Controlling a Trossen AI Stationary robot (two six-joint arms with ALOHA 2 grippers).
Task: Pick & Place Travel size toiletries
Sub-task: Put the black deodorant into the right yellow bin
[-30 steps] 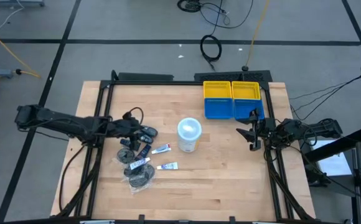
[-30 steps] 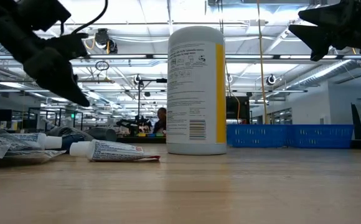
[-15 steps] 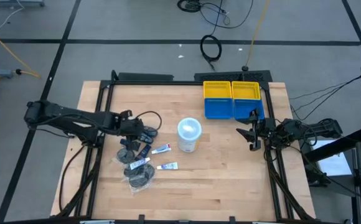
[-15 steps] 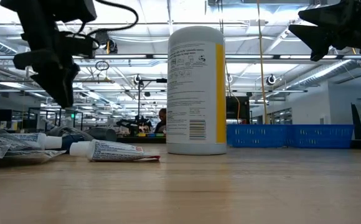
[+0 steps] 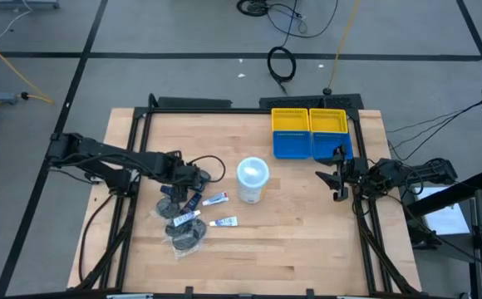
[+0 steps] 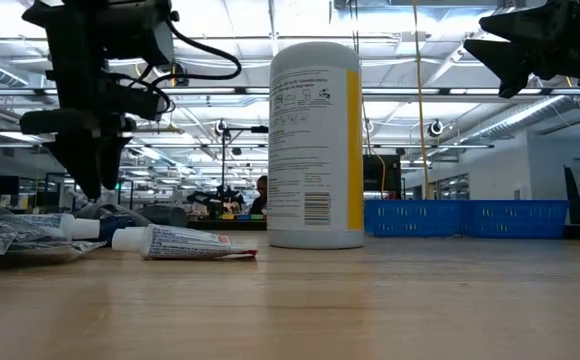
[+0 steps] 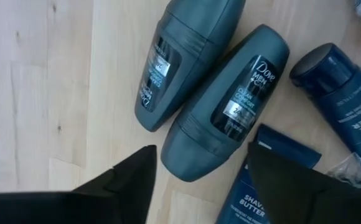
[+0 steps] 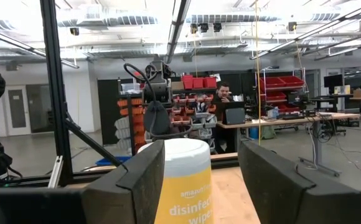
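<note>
Your left gripper (image 5: 193,176) hangs above the table (image 5: 307,241), fingers spread wide and empty, pointing down at the cluster of toiletries. Straight below it, in the left wrist view, you see two dark grey mini bottles (image 7: 230,112) lying side by side and touching, each a rounded stick shape with a black label panel in white lettering; the nearer one sits right between your fingertips' line of sight. Just beside them lies a dark navy bottle (image 7: 348,106) with a round cap, and a flat navy tube (image 7: 261,186) marked as shave butter, partly hidden by one finger.

Slightly farther from the gripper, toward the table's front edge, you have the small white tubes (image 5: 216,198) with white caps, one more white tube (image 5: 224,222), and the dark clear-wrapped discs (image 5: 187,238) in a crinkled heap. In the low view a white tube (image 6: 180,243) lies flat on the wood, cap toward the pile.

The white tub (image 5: 253,180) stands upright just past the tubes. Your right gripper (image 5: 338,176) waits near the blue bin (image 5: 291,146), fingers wide apart, holding nothing.
</note>
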